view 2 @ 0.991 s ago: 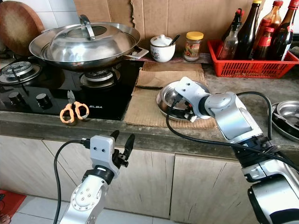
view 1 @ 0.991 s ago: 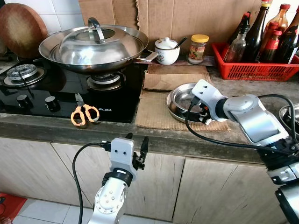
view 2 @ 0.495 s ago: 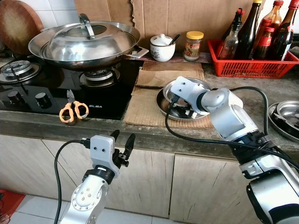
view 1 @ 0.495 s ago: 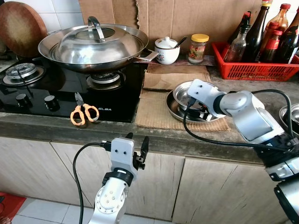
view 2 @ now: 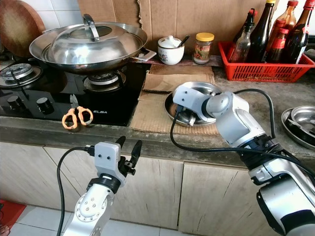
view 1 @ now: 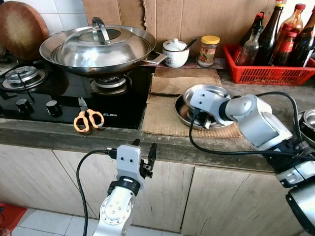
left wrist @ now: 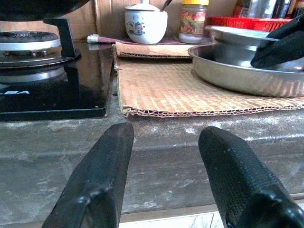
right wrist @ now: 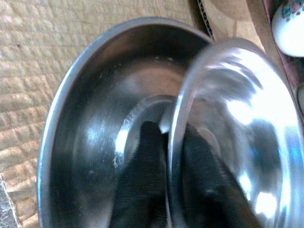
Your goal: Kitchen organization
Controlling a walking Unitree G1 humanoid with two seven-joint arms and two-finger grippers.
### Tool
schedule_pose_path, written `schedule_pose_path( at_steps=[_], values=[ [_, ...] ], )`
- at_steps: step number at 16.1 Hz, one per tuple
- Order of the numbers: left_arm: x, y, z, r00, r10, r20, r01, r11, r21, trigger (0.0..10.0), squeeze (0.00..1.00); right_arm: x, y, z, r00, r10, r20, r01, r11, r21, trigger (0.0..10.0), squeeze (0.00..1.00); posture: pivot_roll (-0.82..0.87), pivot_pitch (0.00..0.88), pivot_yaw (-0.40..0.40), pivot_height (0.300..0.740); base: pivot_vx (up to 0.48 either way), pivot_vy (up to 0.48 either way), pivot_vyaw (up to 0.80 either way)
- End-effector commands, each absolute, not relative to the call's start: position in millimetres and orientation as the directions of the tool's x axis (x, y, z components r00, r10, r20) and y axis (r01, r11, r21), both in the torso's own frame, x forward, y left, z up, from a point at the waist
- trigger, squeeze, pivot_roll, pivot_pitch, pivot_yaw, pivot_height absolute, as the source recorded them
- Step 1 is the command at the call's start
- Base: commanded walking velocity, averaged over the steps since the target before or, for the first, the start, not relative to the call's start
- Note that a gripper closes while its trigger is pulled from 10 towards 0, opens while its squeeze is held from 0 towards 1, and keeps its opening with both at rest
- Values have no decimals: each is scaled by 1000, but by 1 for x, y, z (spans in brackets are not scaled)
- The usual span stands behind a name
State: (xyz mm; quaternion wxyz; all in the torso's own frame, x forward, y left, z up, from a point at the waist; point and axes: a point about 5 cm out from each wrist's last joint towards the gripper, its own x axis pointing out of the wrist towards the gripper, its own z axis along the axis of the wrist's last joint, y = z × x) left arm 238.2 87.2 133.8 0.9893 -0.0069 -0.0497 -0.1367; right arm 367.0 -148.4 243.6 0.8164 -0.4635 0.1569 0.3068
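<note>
On the worktop's cardboard mat (view 1: 165,112), the right pincer (right wrist: 166,190) pinches the rim of a small steel dish (right wrist: 228,142) tilted inside a larger bowl (right wrist: 90,133), apparently taking it out; next, lift it gently, while the left pincer (left wrist: 164,180) hangs spread.

A wide, shallow steel bowl (right wrist: 80,156) sits upright on a sheet of brown cardboard (view 1: 160,113) on the counter, to the right of the hob. Inside it a smaller steel dish (right wrist: 237,137) stands tilted, its lower rim held above the bowl's bottom and its upper edge raised toward the wall. Both are shiny and show nothing inside them.
</note>
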Motion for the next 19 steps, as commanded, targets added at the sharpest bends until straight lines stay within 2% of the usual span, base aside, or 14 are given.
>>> schedule_pose_path(
  at_steps=[1, 3, 5, 6, 7, 8, 10, 13, 14, 18, 19],
  values=[
    [239, 89, 132, 961, -260, 97, 262, 965, -1, 10000, 0, 368, -143, 250, 760, 367, -536, -647, 356, -674, 0, 0, 75, 15, -25, 740, 0, 0, 0],
    [240, 89, 133, 961, -258, 99, 259, 966, 0, 10000, 0, 366, -141, 249, 755, 378, -536, -652, 353, -671, 0, 0, 73, 16, -23, 740, 0, 0, 0],
    [241, 90, 134, 962, -254, 102, 255, 967, 0, 10000, 0, 366, -138, 249, 765, 403, -502, -640, 397, -658, 0, 0, 77, 19, -25, 740, 0, 0, 0],
    [241, 91, 134, 963, -249, 103, 250, 968, -1, 10000, 0, 367, -133, 255, 814, 463, -350, -572, 537, -620, 0, 0, 79, 20, -25, 740, 0, 0, 0],
    [241, 91, 134, 964, -247, 103, 248, 969, 0, 10000, 0, 367, -131, 260, 840, 477, -258, -530, 622, -577, 0, 0, 81, 20, -23, 740, 0, 0, 0],
    [241, 91, 134, 964, -246, 104, 248, 969, 0, 10000, 0, 367, -129, 263, 852, 484, -202, -504, 651, -568, 0, 0, 81, 20, -21, 740, 0, 0, 0],
    [241, 92, 135, 963, -247, 106, 248, 969, 1, 10000, 0, 358, -121, 277, 858, 512, 41, -447, 783, -432, 0, 0, 79, 19, -10, 740, 0, 0, 0],
    [242, 93, 139, 961, -248, 120, 249, 969, 8, 10000, 0, 344, -118, 278, 875, 411, 256, -343, 899, -271, 0, 0, 84, 17, -6, 740, 0, 0, 0],
    [243, 94, 140, 960, -241, 142, 241, 970, 20, 10000, 0, 337, -122, 275, 886, 333, 322, -277, 938, -209, 0, 0, 87, 16, -4, 740, 0, 0, 0],
    [242, 94, 148, 954, -247, 170, 247, 969, 20, 10000, 0, 302, -120, 269, 845, 240, 477, -223, 970, -94, 0, 0, 84, 14, 10, 740, 0, 0, 0],
    [242, 94, 149, 954, -246, 171, 247, 969, 16, 10000, 0, 301, -120, 269, 844, 238, 480, -223, 971, -89, 0, 0, 82, 13, 9, 740, 0, 0, 0]
  ],
)
